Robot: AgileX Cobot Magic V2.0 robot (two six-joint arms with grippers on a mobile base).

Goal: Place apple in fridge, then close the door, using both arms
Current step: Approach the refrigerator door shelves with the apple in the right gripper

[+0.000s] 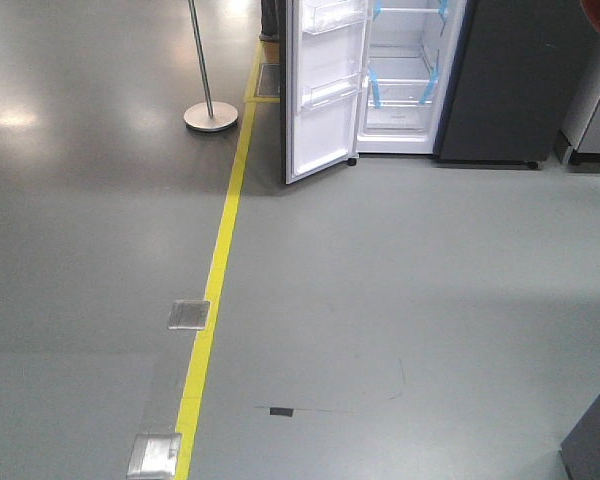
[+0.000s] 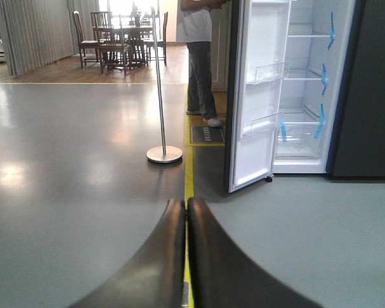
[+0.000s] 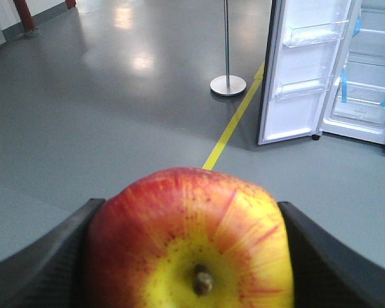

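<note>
Right end effector (image 3: 191, 253) gripped the apple (image 3: 186, 231) well short of the fridge (image 1: 500, 90), its door (image 1: 325, 125) wide open to receive it; left end effector (image 2: 186, 215) pressed closed, empty.

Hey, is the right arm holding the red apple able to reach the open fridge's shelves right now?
Probably not yet: the tall dark grey fridge stands far off across grey floor from the apple. Its white-lined door hangs open and nothing blocks the path, so driving closer should work.

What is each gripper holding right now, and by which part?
The right gripper holds the apple, jaws on its opposite sides, stem facing the camera. The left gripper is shut, empty.
</note>
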